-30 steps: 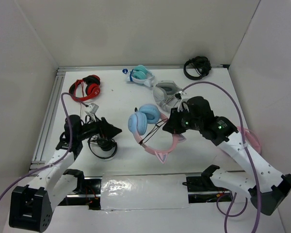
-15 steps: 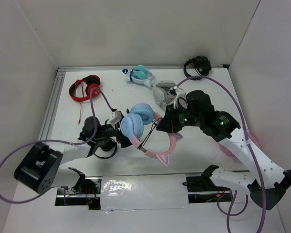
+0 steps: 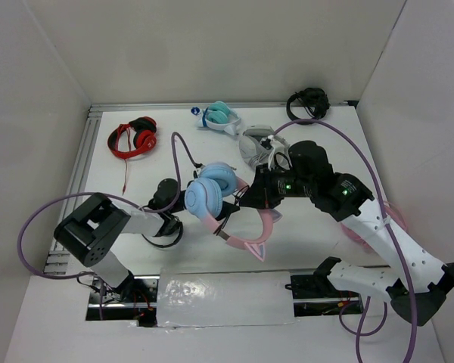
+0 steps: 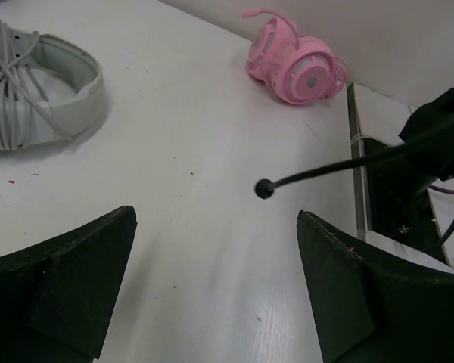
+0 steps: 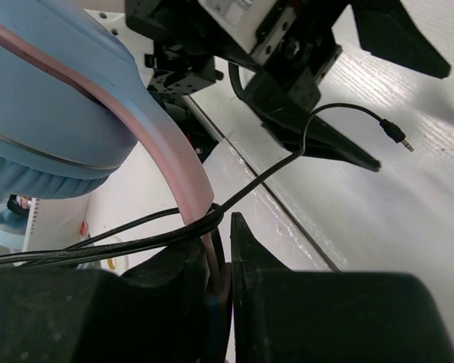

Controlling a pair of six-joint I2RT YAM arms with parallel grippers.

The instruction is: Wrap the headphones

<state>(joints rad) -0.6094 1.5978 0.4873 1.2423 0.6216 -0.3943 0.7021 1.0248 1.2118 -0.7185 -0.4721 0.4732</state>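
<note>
Finds the headphones (image 3: pixel 216 181) near the centre of the desk (image 3: pixel 310 242), slightly toward the near edge, blue cups to the left and the cat-eared pink end to the right. Raised off the surface.

Right gripper (image 3: pixel 240 203): pressed together, pinching the pink band (image 5: pixel 163 144) between both fingers (image 5: pixel 174 280), as confirmed in the right wrist view. Thin black cable (image 5: pixel 287 162) crossing the band at the pinch point, then arcing free to a plug (image 5: pixel 394 134).

Left gripper (image 3: pixel 183 213): spread wide, holding nothing. Placed under the blue cups (image 3: pixel 200 200), fingertips showing on their right side. In the left wrist view, plug end of the cable hanging ahead of the open fingers (image 4: pixel 68 295) and between them, touching neither.

Elsewhere on the desk:
- red pair (image 3: pixel 132 138) near the far left corner;
- teal-and-white pair (image 3: pixel 219 117) at the far edge;
- black pair (image 3: pixel 308 104) in the far right corner;
- grey pair (image 3: pixel 256 145), cord wound round it, just beyond the right gripper;
- all-pink pair (image 4: pixel 299 68) by the right edge, partly hidden behind the right arm in the top view;
- second black pair (image 3: pixel 160 233) under the left arm, toward the near left corner.
</note>
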